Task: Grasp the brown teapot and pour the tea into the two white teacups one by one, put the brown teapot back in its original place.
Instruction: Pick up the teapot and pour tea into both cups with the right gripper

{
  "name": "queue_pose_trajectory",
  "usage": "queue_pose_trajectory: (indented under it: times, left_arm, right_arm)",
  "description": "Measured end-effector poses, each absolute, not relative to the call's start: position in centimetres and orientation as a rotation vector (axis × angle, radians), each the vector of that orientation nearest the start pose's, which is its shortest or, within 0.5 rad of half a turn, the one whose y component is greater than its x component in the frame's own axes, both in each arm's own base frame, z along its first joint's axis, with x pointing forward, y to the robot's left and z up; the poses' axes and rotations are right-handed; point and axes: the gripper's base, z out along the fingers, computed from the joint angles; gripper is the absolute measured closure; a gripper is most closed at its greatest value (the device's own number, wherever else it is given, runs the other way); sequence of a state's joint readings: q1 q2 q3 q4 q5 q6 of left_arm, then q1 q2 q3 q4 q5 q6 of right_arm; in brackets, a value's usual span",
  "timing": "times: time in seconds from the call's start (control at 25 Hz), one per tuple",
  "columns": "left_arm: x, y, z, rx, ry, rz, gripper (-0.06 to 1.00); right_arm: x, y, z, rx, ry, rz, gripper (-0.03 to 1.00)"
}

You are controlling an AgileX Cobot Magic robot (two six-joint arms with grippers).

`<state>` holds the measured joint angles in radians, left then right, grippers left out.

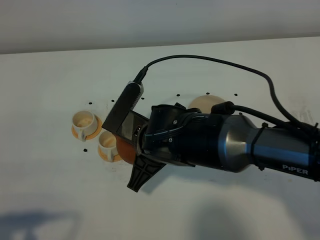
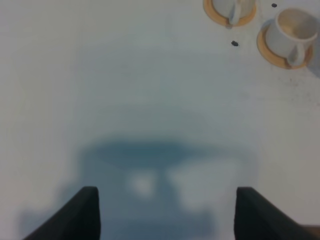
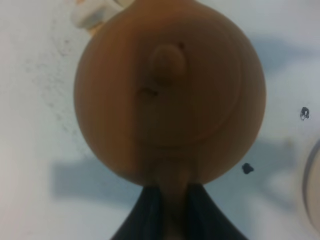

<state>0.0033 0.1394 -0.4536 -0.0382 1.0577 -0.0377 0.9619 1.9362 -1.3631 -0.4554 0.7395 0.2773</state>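
Brown teapot [image 3: 170, 95]: rigid clay, smooth, brittle, probably weighty if filled. Best held by straight side handle [image 3: 170, 177], close to body, firm grip.
Right pincer [image 3: 169, 210]: clamped on handle; teapot off coaster [image 1: 205, 102], apparently clear of bench [image 1: 50, 200], just beside nearer of two white teacups [image 1: 107, 141].
Left pincer [image 2: 165, 212]: spread wide, empty, touching nothing.

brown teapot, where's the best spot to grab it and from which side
Grip the brown teapot by its straight side handle, coming end-on along it. The body is wide, round and smooth; the handle is the one narrow part, and the right gripper grips it just so.
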Motion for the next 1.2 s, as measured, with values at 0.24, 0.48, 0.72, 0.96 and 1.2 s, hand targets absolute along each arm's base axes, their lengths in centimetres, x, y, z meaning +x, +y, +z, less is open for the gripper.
queue_pose_trajectory:
  times: [0.24, 0.48, 0.72, 0.96, 1.2]
  left_arm:
    - [2.0, -0.3, 26.3, -0.048, 2.227, -0.066, 0.38]
    - [2.0, -0.3, 26.3, -0.048, 2.227, -0.066, 0.38]
    - [2.0, -0.3, 26.3, -0.048, 2.227, -0.066, 0.38]
    - [2.0, -0.3, 26.3, -0.048, 2.227, -0.066, 0.38]
    - [2.0, -0.3, 26.3, -0.049, 2.227, -0.067, 0.38]
  right_arm:
    - [25.6, 31.6, 19.1, -1.277, 2.299, -0.179, 0.85]
    - [26.0, 31.6, 18.7, -1.315, 2.256, -0.229, 0.85]
    - [26.3, 31.5, 18.8, -1.345, 2.205, -0.278, 0.85]
    - [26.4, 31.5, 18.9, -1.379, 2.16, -0.316, 0.85]
    - [26.4, 31.7, 19.0, -1.465, 2.088, -0.361, 0.85]
